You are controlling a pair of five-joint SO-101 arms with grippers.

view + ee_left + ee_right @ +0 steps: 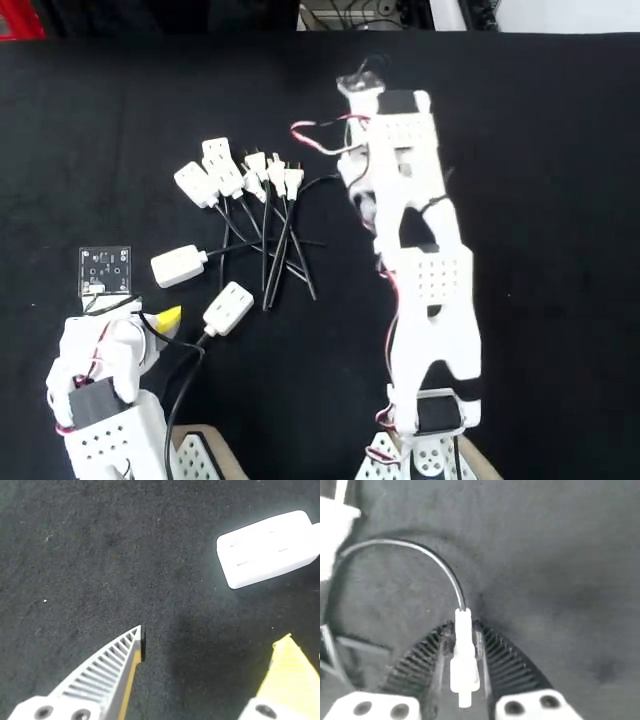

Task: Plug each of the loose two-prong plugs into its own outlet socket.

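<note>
The right gripper is clamping its two ribbed fingers tight on the white body of a two-prong plug; the plug is standing lengthwise between them, and its black cord is arching away from its far end across the black table. The left gripper is hanging with its jaws spread wide and nothing between them, one grey ribbed finger and one yellow finger pointing down at bare cloth; an outlet socket is lying flat just beyond the yellow tip, apart from it, slots facing up.

From the high view, the right arm is stretching far up the table past the tangle of cords, while the left arm is sitting folded at the near corner, its yellow fingertip lying near one white socket block; four more socket blocks are lying spread to the left of the middle; a cluster of loose plugs is lying just beside the upper three, unplugged, their black leads crossing below them; a small square board is lying near the left arm.
</note>
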